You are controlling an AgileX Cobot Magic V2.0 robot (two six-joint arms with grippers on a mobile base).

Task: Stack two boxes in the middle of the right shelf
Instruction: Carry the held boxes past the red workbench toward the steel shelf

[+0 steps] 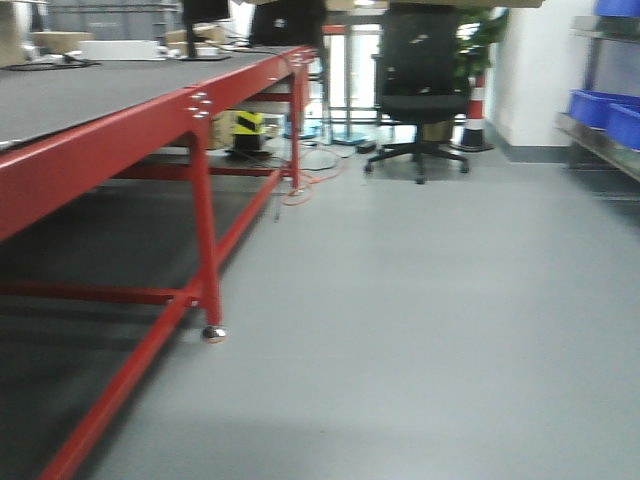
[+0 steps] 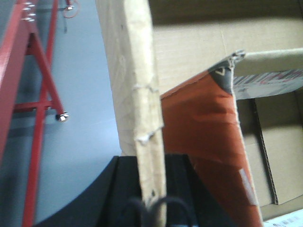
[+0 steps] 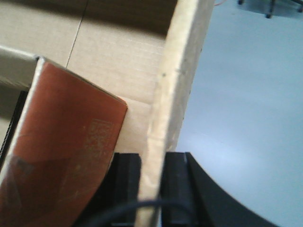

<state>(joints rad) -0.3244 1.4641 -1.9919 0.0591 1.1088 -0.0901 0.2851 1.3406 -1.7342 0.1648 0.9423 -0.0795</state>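
Looks like the carrying step: hauling a cardboard box (image 2: 132, 71) across the room toward the shelf (image 1: 590, 138). Not stacked yet. Left gripper (image 2: 151, 165) at the bottom of the left wrist view, black fingers (image 2: 125, 189) closed tight on one wall of the box, wall edge squeezed in the middle. Right gripper (image 3: 151, 163) at the bottom of the right wrist view, black fingers (image 3: 125, 179) pinching the other wall the same way. Box held up above the grey floor (image 2: 85, 85), between both arms, its lower edge showing at the top of the front view. Other boxes in sight on and under the red table; cannot tell which is the second. Shelf of grey metal at the far right edge of the front view, holding blue bins (image 1: 603, 108), a good way off

Next, most likely: roll up close to the shelf, lift the box level with the middle rack, slide in flat, then let go on both sides together. Calls for an even squeeze to stop any tipping

Box brown and rough, rim soft and a bit crushed, with pale yellowish tape along the edge; probably easy to bend under a hard pinch. Inside, a smaller open cardboard box with orange-red sides (image 2: 199, 123), smooth and shiny, with a printed square code
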